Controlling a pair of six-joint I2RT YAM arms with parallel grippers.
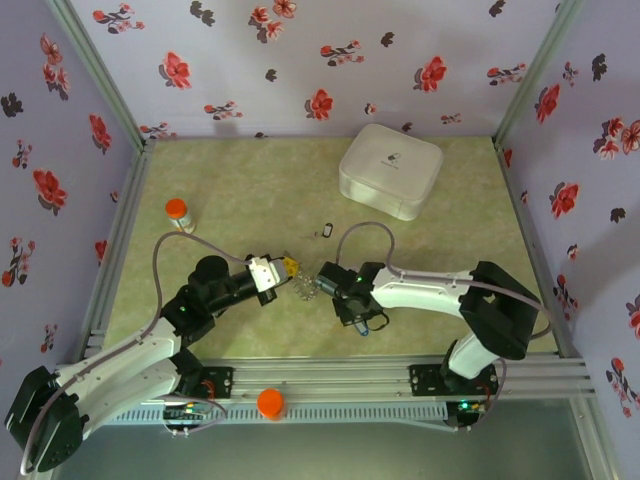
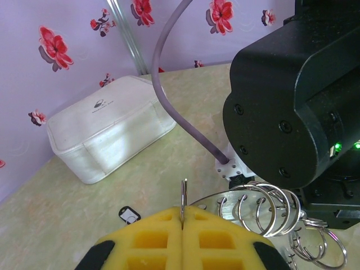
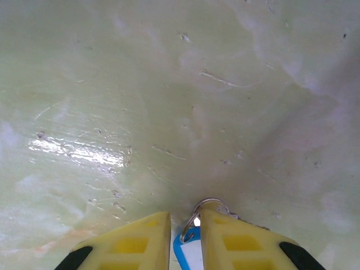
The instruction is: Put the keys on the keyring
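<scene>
**Only the left jaws engaged at mid-tabletop; one key lying loose**

Left jaws: fully closed. The yellow pads (image 2: 152,239) are pressed together and pinch a thin metal edge of the keyring (image 2: 264,208), which stands up between them. The keyring is a hoop strung with small split rings. It hangs just to the right of the pads, directly beneath the right arm's black wrist housing (image 2: 292,101). In the top view it sits between the two sets of jaws, near the middle of the tabletop (image 1: 230,180).

Right jaws: drawn in to a narrow gap and pointing down at the tabletop. The blue-headed key (image 3: 188,256) is between the pads, not yet gripped. Its small split ring (image 3: 209,205) protrudes past the tips.

The black-and-silver key (image 1: 326,231) lies flat on the tabletop, clear of both jaws, between them and the white box (image 1: 390,170). An orange-capped white cylinder (image 1: 178,212) stands well apart on the left.
</scene>
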